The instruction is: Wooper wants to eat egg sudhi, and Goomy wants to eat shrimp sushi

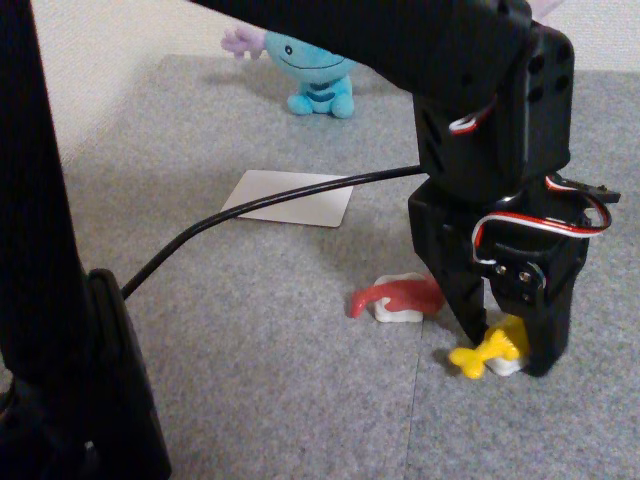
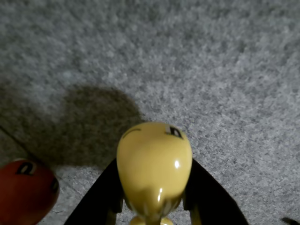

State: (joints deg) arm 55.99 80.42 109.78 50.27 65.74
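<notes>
The yellow egg sushi (image 1: 488,353) rests low on the grey carpet at the right of the fixed view, its tail pointing left. My black gripper (image 1: 505,345) comes straight down over it. In the wrist view the glossy yellow piece (image 2: 154,145) sits between my two dark fingers (image 2: 101,197), which press against both its sides, so the gripper (image 2: 153,164) is shut on it. A red sushi piece (image 1: 398,297) with a curled tail lies just left on white rice; its stripes are not discernible. Wooper (image 1: 318,72), the blue plush, sits at the far back. Goomy is hidden.
A white card (image 1: 290,197) lies flat on the carpet in the middle distance. A black cable (image 1: 250,208) runs across it toward my arm. A dark stand (image 1: 60,300) fills the left edge. The red piece's rounded end (image 2: 26,192) shows at the wrist view's lower left.
</notes>
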